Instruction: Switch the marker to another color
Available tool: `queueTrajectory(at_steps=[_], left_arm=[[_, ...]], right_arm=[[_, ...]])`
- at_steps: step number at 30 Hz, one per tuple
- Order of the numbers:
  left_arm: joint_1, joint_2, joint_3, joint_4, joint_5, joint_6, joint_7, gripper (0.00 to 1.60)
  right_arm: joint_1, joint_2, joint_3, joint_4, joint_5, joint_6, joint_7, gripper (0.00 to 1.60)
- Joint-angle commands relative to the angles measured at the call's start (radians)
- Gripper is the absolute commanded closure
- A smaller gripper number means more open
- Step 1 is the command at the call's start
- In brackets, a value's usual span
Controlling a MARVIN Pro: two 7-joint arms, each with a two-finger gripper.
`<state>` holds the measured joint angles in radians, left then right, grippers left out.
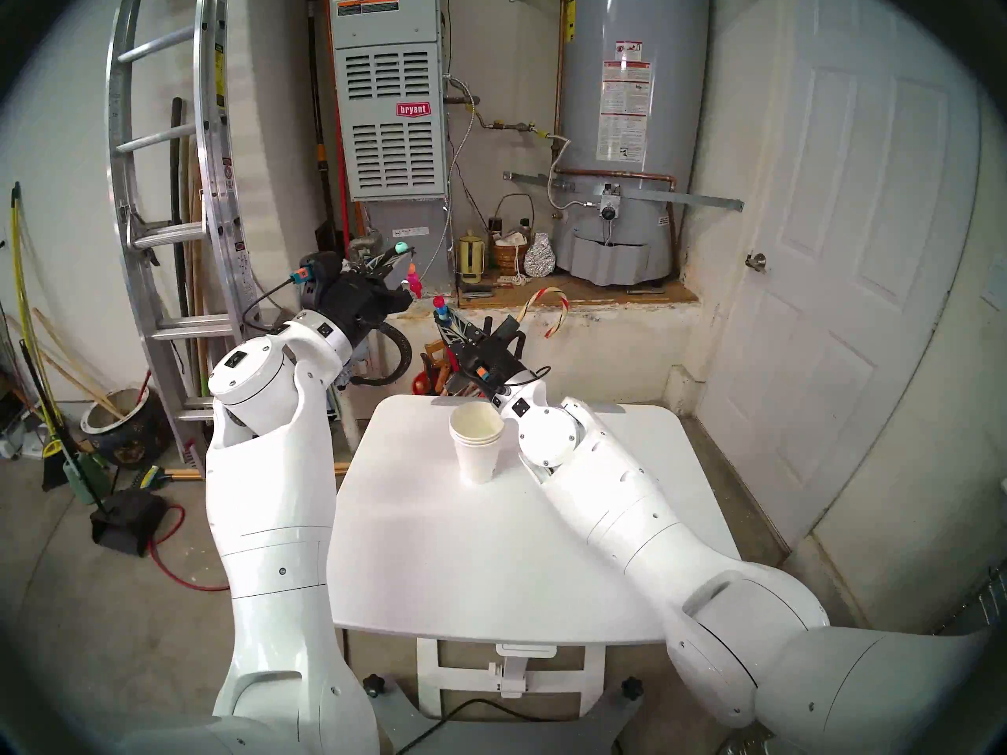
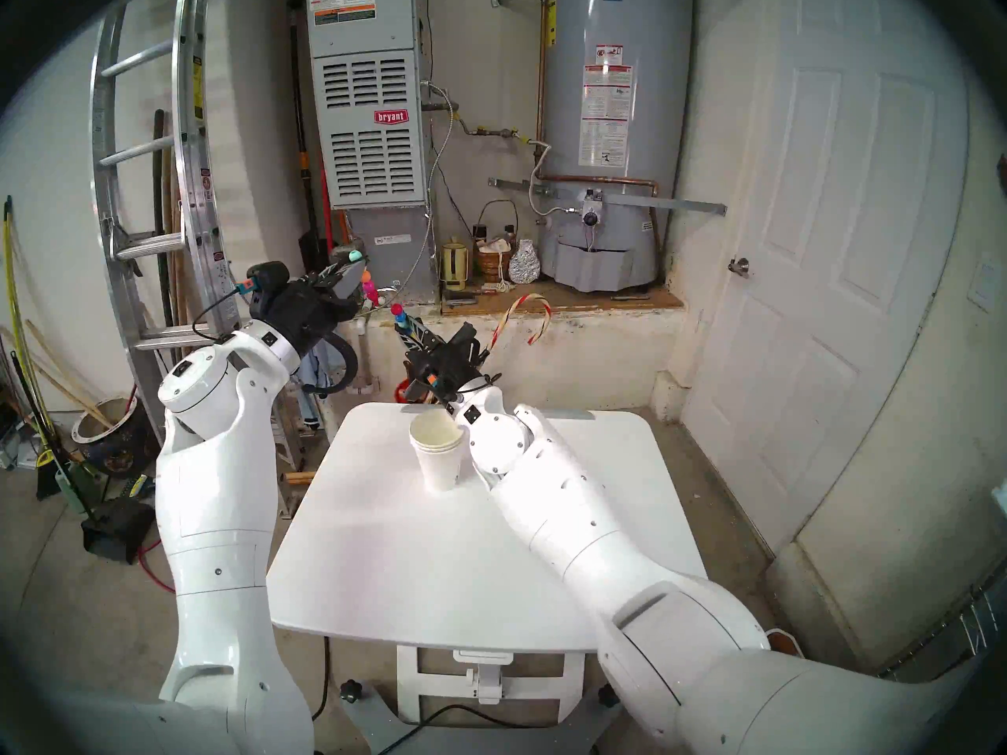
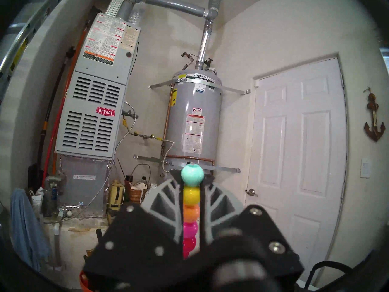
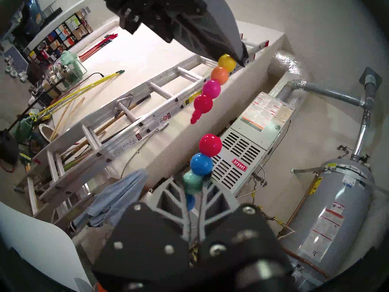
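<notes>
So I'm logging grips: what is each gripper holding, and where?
Marker, pulled in two: left gripper clamps the teal-to-pink piece near its teal end; right gripper clamps the red-blue-teal piece at its lower balls.

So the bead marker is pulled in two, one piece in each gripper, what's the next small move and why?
Probably bring the two pieces together end to end. The left gripper holds the teal, yellow, orange and pink piece, its red nib pointing at the red ball topping the red, blue and teal piece in the right gripper. A gap separates them, nearly in line, so a short closing move may join them.
</notes>
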<state>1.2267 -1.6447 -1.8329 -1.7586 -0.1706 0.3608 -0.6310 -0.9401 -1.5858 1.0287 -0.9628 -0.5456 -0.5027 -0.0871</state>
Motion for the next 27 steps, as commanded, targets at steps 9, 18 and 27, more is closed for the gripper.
queueTrajectory(at_steps=[9, 18, 27], left_arm=[[-0.01, -0.002, 0.008, -0.02, -0.008, -0.008, -0.021, 1.6], [-0.005, -0.002, 0.009, -0.027, -0.008, -0.009, -0.035, 1.6], [-0.007, -0.003, 0.009, -0.026, -0.003, -0.014, -0.035, 1.6]], right_arm=[[0.052, -0.04, 0.003, 0.021, -0.015, -0.046, -0.042, 1.6], [0.037, -0.028, 0.002, 0.0, -0.026, -0.047, -0.048, 1.6], [0.028, -0.024, 0.008, -0.013, -0.016, -0.041, -0.034, 1.6]])
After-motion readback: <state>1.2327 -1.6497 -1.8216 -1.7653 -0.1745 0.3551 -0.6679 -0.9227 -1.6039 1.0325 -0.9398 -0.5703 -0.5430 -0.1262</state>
